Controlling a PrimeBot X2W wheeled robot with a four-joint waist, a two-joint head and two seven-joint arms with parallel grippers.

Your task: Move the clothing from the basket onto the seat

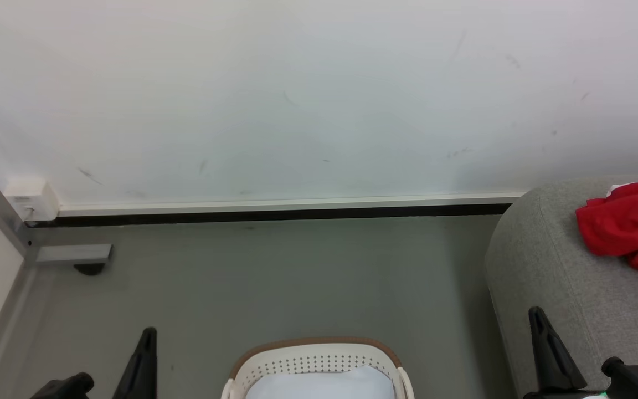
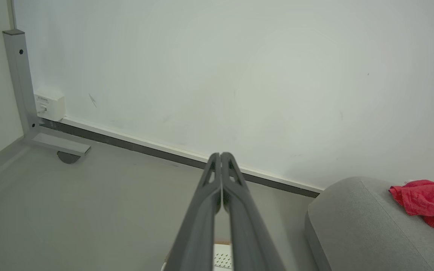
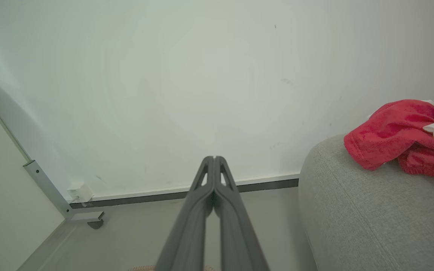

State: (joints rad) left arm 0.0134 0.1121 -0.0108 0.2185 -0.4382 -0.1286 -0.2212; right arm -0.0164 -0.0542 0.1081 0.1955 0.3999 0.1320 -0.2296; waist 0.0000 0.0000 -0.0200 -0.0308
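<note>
The left hand (image 2: 220, 155) has its two long dark fingers pressed together at the tips. It holds nothing and points across bare floor (image 2: 89, 210) toward a pale wall (image 2: 239, 75). The right hand (image 3: 214, 158) is closed and empty in the same way, raised just beside the rounded corner of the grey seat (image 3: 352, 210).

Between the two hands, at the bottom of the head view, the cream basket (image 1: 313, 361) with its brown rim stands on the floor. A white cloth piece (image 1: 322, 383) lies inside it. To the right, red garments (image 1: 623, 224) with white trim lie crumpled on top of the seat, near the wall.

Some of the clothing appears to be delivered already, and the hands seem to be between trips, with the white piece yet to be moved. The next move likely calls for one hand to part its fingers, lower into the basket and pinch a fold of the soft cloth. It would then lift the cloth clear of the rim and carry it across to the seat.
</note>
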